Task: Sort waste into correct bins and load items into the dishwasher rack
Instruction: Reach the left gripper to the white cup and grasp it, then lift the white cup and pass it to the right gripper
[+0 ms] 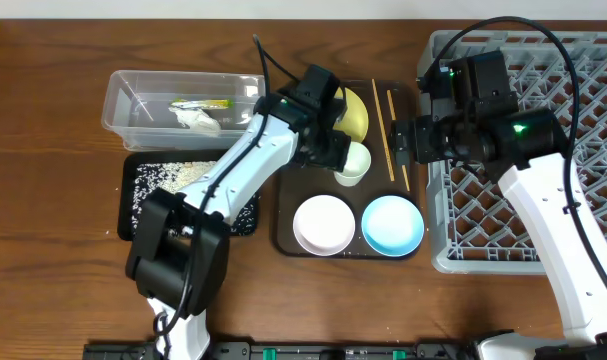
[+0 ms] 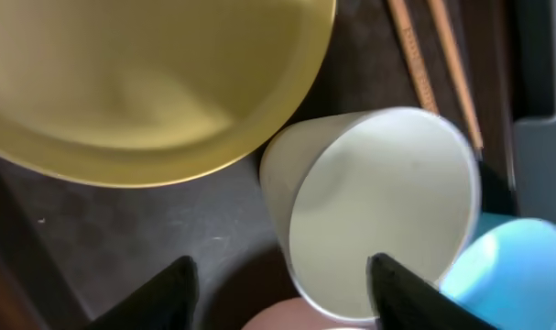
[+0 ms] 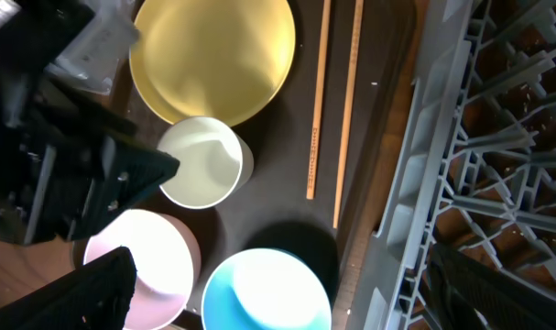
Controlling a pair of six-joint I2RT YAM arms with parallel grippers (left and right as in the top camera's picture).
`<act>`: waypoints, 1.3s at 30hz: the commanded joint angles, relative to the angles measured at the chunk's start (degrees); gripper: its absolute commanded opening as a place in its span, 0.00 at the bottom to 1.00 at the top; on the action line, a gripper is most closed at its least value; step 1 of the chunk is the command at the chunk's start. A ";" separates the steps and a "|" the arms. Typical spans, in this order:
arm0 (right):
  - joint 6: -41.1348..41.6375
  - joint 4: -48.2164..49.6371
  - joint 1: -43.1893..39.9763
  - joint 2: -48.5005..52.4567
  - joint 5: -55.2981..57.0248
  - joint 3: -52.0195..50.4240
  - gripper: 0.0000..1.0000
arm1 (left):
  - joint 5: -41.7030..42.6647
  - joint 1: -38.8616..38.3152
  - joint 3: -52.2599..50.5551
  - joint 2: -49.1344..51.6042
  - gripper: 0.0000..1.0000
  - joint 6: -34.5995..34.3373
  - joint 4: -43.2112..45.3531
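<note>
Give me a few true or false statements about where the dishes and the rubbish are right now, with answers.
1. The wrapper lies in the clear tub. True.
2. The chopsticks are in the rack. False: the chopsticks lie on the brown tray, outside the rack.
3. The right gripper holds the blue bowl. False: it is open and empty; the blue bowl sits on the brown tray.
4. Rice lies on the black tray. True.
</note>
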 commanded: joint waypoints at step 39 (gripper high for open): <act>-7.69 37.53 -6.16 14.12 -71.28 -0.72 0.99 | 59.69 20.52 1.46 -13.86 0.06 -3.54 -0.96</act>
